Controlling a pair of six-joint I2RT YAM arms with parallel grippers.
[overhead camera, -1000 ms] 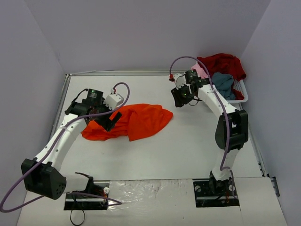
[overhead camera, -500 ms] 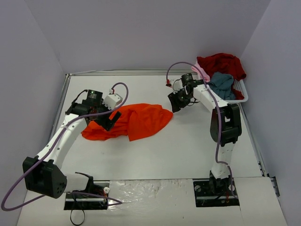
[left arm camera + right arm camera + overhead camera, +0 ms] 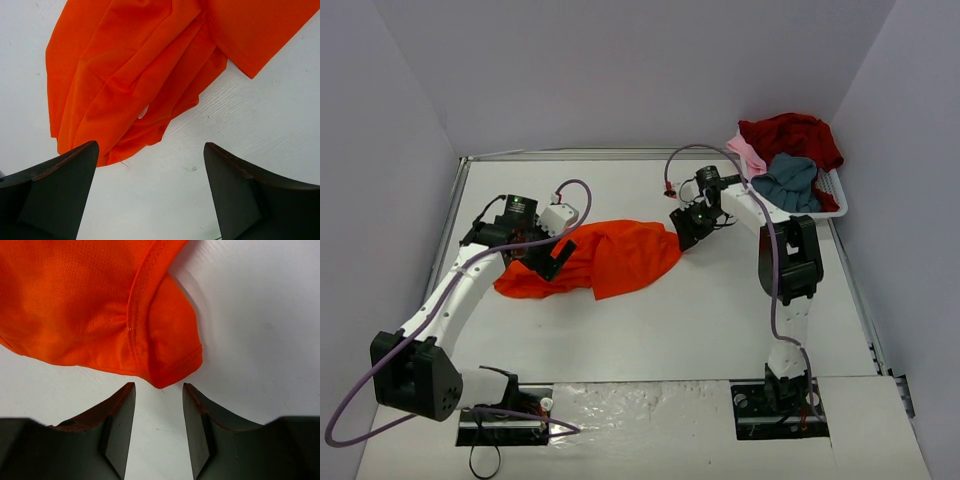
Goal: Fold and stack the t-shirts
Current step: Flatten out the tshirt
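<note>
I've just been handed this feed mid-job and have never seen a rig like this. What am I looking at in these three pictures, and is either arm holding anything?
You are seeing two white robot arms bolted at the near edge of a white table. The wide picture comes from a fixed camera above and behind them. The other two come from a camera on each wrist, looking past that arm's own dark fingers.

An orange-red t-shirt lies crumpled mid-table. The left claw is wide open over the shirt's left part and holds nothing. The right claw is at the shirt's right end. In its wrist view the jaws stand partly apart, and a hemmed corner of the shirt lies just ahead of the gap, not clamped.

At the far right a white basket holds a dark red shirt, a grey-blue shirt and a pink shirt.
</note>
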